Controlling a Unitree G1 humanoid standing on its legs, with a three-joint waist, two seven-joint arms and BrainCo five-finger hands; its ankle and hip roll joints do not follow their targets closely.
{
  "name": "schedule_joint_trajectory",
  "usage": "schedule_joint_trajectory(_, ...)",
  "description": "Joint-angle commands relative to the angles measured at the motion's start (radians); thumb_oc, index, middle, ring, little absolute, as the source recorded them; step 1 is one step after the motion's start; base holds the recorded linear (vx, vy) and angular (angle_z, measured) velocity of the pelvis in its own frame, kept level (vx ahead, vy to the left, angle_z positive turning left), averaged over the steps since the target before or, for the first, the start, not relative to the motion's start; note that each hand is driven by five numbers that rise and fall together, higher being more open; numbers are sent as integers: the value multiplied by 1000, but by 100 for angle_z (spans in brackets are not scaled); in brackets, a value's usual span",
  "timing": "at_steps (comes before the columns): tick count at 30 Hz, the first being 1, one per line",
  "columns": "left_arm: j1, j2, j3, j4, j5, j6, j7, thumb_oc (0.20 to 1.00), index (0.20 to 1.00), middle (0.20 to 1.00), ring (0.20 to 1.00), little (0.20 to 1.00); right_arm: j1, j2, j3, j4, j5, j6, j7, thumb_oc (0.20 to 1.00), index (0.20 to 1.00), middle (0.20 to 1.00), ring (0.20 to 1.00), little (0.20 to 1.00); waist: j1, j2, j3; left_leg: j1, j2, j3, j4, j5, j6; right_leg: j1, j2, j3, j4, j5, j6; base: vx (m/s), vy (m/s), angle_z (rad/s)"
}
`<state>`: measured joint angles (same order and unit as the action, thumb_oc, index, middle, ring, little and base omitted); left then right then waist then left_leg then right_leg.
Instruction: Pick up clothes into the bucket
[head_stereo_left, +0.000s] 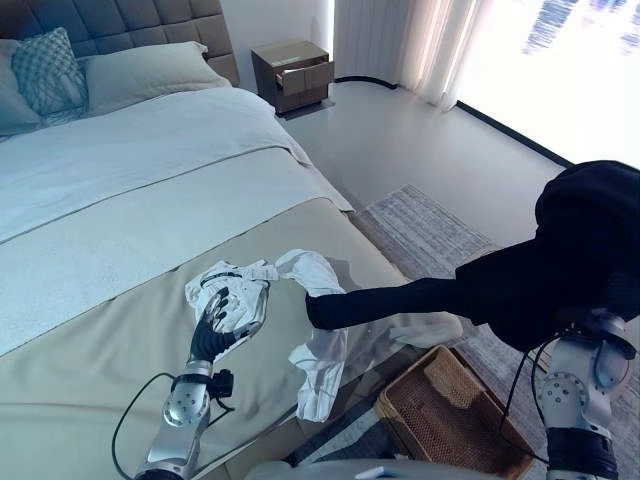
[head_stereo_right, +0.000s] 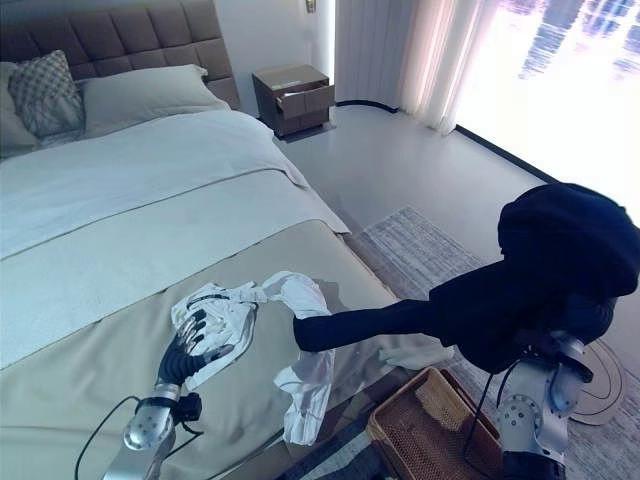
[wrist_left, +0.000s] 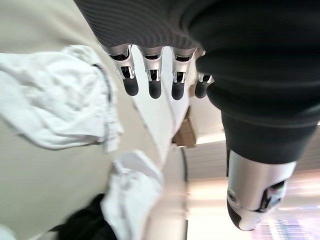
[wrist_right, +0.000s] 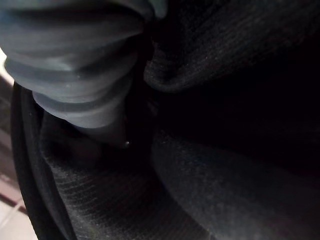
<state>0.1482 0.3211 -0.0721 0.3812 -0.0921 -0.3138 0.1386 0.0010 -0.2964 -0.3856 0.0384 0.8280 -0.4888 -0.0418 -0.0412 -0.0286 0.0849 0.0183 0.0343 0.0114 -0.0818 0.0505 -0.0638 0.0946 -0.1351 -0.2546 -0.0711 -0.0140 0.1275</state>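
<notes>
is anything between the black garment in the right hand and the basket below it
Nothing visible blocks it. The black garment is held in the raised right hand, one sleeve trailing onto the bed across the white clothes. The wicker basket sits open on the floor directly beneath.

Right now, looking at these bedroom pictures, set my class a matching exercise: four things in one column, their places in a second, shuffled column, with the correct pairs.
Things
1. white garment
2. black garment
3. wicker basket
4. nightstand

Places
A. on the floor beside the bed's foot
B. by the headboard, its drawer open
C. held in the right hand, one sleeve reaching the bed
D. spread on the beige cover, under the left hand

Pairs: 1-D, 2-C, 3-A, 4-B
</notes>
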Motion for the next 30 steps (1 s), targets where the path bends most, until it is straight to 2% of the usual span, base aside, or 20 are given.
schedule_joint_trajectory(1,-69,25,63,12,37,-33,37,1000,1000,1000,1000,1000,-88,-62,-64,-133,29,-97,4,200,200,200,200,200,-11,-49,-31,-15,30,29,109,-94,15,-76,-54,43,45,77,34,33,0,-6)
schedule_joint_trajectory(10,-85,24,64,35,47,-28,59,1000,1000,1000,1000,1000,-134,-115,-74,-168,28,-100,-4,200,200,200,200,200,-13,-55,-35,-13,32,36,105,-102,14,-78,-50,50,40,75,38,-12,0,-2)
schedule_joint_trajectory(16,-92,24,57,55,46,-25,64,1000,1000,1000,1000,1000,-188,-200,-89,-177,30,-106,-10,200,200,200,200,200,-11,-65,-35,-18,29,39,107,-95,15,-85,-51,52,43,84,37,-13,2,-1)
schedule_joint_trajectory(18,-94,31,46,61,45,-20,61,1000,1000,1000,1000,1000,-231,-268,-86,-167,26,-107,-21,200,200,200,200,200,-8,-72,-38,-17,29,38,107,-95,15,-86,-51,53,43,86,37,-19,3,0)
schedule_joint_trajectory(21,-93,33,40,67,43,-17,60,1000,1000,1000,1000,1000,-255,-300,-78,-157,29,-106,-28,200,200,200,200,200,-6,-74,-42,-14,31,39,105,-104,13,-82,-48,53,41,80,40,11,-1,0)
schedule_joint_trajectory(23,-93,36,31,71,35,-14,56,1000,1000,1000,1000,1000,-297,-358,-65,-139,32,-102,-40,200,200,200,200,200,-3,-81,-42,-18,29,40,108,-95,13,-87,-49,53,44,89,38,-17,2,0)
schedule_joint_trajectory(30,-92,34,20,74,17,-6,55,1000,1000,1000,1000,1000,-364,-446,-63,-120,55,-108,-53,200,200,200,200,200,-3,-91,-45,-17,31,41,107,-93,12,-88,-45,56,45,90,37,0,0,0)
